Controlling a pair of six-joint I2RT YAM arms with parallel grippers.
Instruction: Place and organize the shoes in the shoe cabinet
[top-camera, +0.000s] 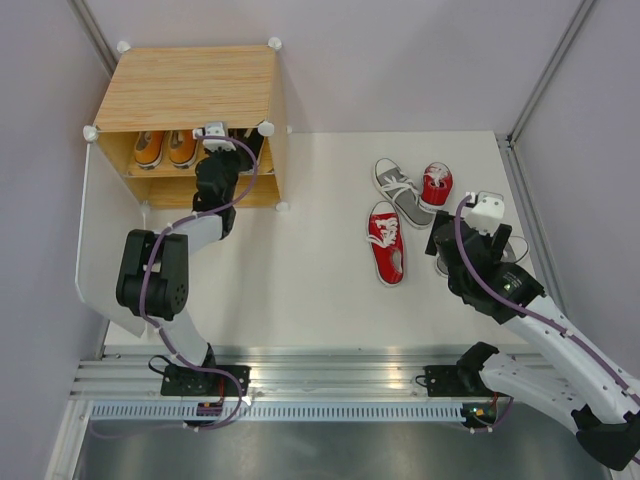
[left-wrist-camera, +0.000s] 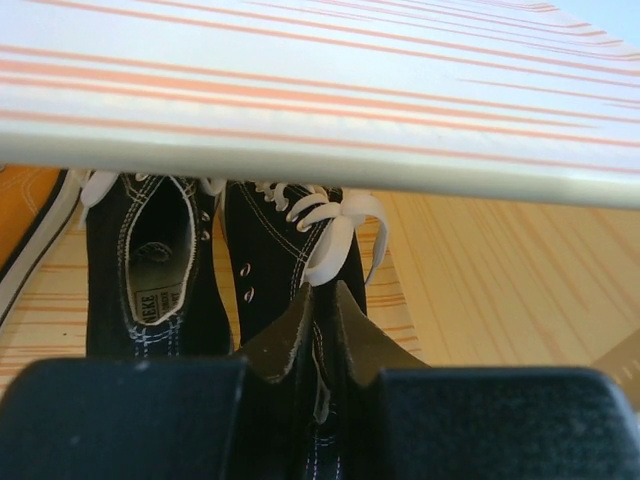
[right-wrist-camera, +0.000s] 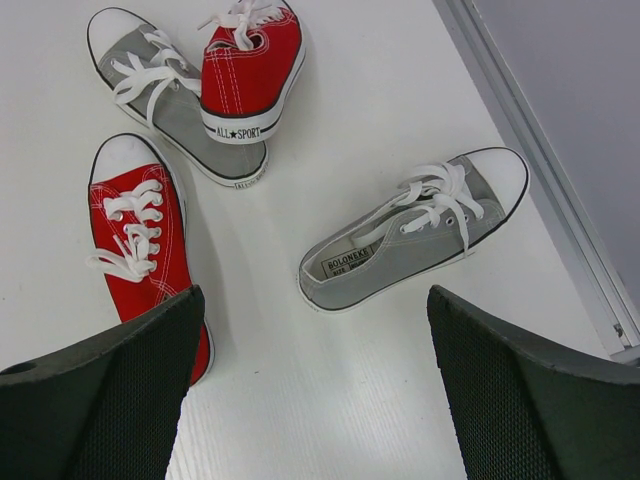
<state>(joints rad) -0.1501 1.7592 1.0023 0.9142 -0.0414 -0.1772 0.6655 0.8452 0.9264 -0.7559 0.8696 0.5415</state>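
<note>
The shoe cabinet (top-camera: 190, 88) stands at the back left with its white door (top-camera: 92, 240) swung open. Two orange shoes (top-camera: 165, 148) sit on its upper shelf. My left gripper (top-camera: 225, 135) reaches into that shelf and is shut on the side wall of a black shoe (left-wrist-camera: 285, 250), next to a second black shoe (left-wrist-camera: 150, 260); the gripper (left-wrist-camera: 322, 295) shows in the left wrist view. My right gripper (right-wrist-camera: 315, 390) is open and empty above the table, near a grey shoe (right-wrist-camera: 415, 240). A red shoe (right-wrist-camera: 140, 240), a second red shoe (right-wrist-camera: 250, 70) and a grey shoe (right-wrist-camera: 170, 100) lie beyond.
The second red shoe (top-camera: 436, 185) rests partly on the grey shoe (top-camera: 400, 190). The other red shoe (top-camera: 386, 243) lies mid-table. The table's right edge with a metal frame post (top-camera: 530, 220) is close to my right arm. The cabinet's top panel (left-wrist-camera: 320, 90) hangs just above my left gripper.
</note>
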